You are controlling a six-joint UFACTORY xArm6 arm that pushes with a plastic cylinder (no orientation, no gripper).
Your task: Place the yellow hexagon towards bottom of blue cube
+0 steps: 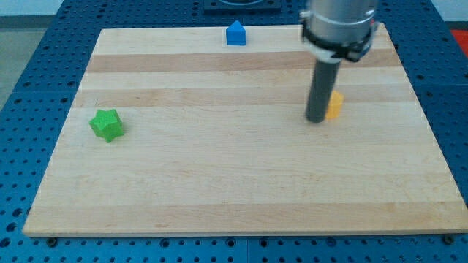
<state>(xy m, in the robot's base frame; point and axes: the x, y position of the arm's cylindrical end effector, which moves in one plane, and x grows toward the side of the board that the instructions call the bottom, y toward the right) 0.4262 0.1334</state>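
While against the yellow hexagon (335,105), my tip (316,119), a jawless tool on a pale wooden board (241,183) over blue pegboard (44,80)

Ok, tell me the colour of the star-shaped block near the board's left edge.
Green. The green star block shows clearly in the camera view, far left of my tip.

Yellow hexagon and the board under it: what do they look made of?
Yellow hexagon: probably plastic, with flat, even, matte colour; my tip partly hides its left side. Board: light wood, visible grain and glued strips, smooth satin finish.
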